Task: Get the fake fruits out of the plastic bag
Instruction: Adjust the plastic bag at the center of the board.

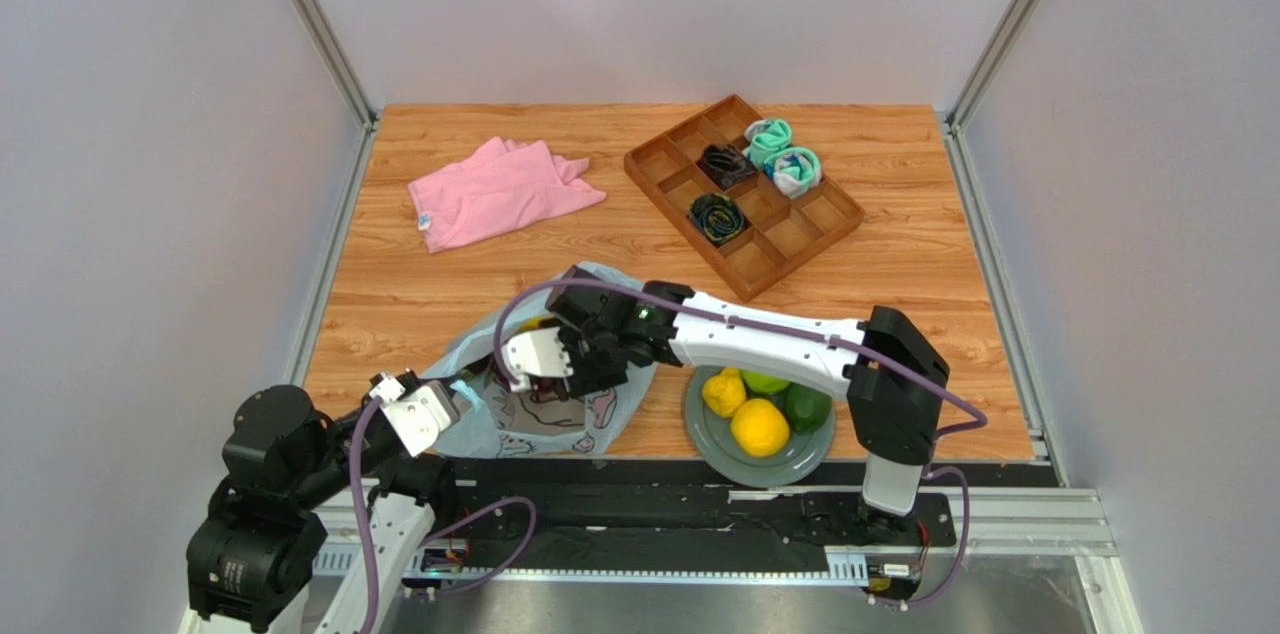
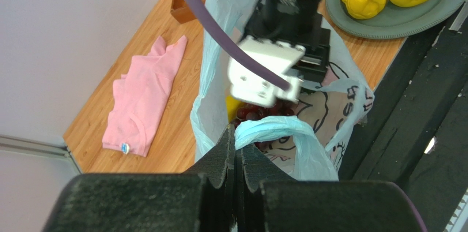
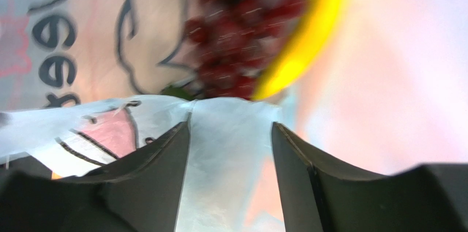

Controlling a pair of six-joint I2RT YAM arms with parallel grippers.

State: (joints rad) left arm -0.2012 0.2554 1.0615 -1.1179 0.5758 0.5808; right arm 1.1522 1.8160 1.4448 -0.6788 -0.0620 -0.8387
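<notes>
Thin translucent pale-blue plastic bag (image 1: 511, 432) with black and pink cartoon print, at the near edge of the wooden counter (image 1: 902, 259), left of centre. Left pincer (image 2: 236, 143) clamped shut on a bag handle. Right pincer (image 3: 229, 133) in the bag's mouth, jaws apart, bag film between them. Dark red grape bunch (image 3: 241, 29) and yellow banana (image 3: 299, 51) inside the bag. Just right of the bag, round grey plate (image 1: 703, 442) with yellow and green plastic fruits (image 1: 759, 427).

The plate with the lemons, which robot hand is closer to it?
Right. The right gripper is in the mouth of the bag, beside the plate; the left gripper pinches the handle on the bag's far side from it.
</notes>
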